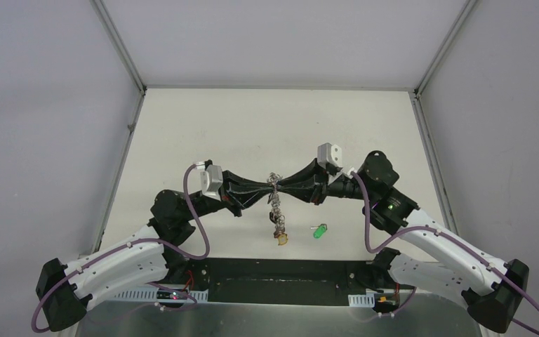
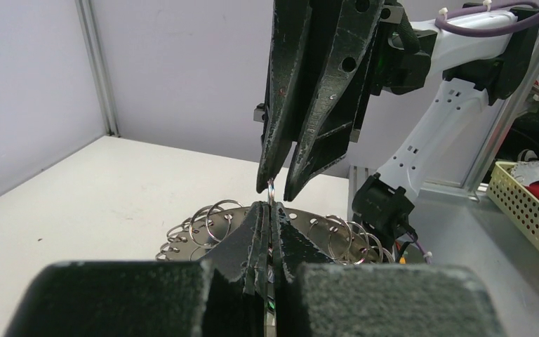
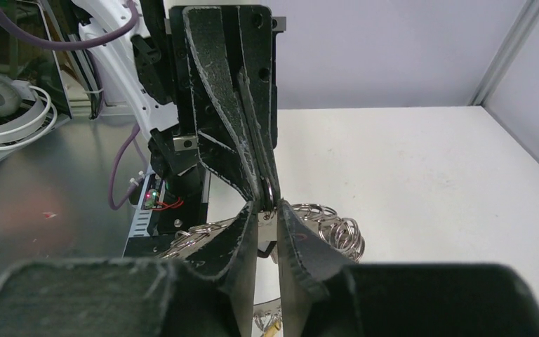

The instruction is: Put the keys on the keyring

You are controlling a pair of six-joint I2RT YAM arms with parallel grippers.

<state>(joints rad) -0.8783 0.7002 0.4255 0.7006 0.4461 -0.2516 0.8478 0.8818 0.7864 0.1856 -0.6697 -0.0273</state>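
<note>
The keyring [image 1: 276,209], a silvery perforated plate strung with many small split rings [image 2: 209,219], hangs in the air between both grippers above the middle of the table. My left gripper [image 1: 270,186] is shut on it, pinching one small ring [image 3: 269,191] at its tips. My right gripper [image 1: 281,184] meets it tip to tip. Its jaws stand a narrow gap apart on either side of that same ring [image 2: 271,187]. One of the keys, with a bright green tag [image 1: 320,230], lies on the table to the right of the hanging bunch.
An orange-tagged key [image 1: 281,239] dangles at the bottom of the bunch, close to the near table edge. A yellow mesh basket [image 2: 526,203] sits off the table beside the right arm's base. White headphones [image 3: 7,112] lie on the metal surface behind the left arm.
</note>
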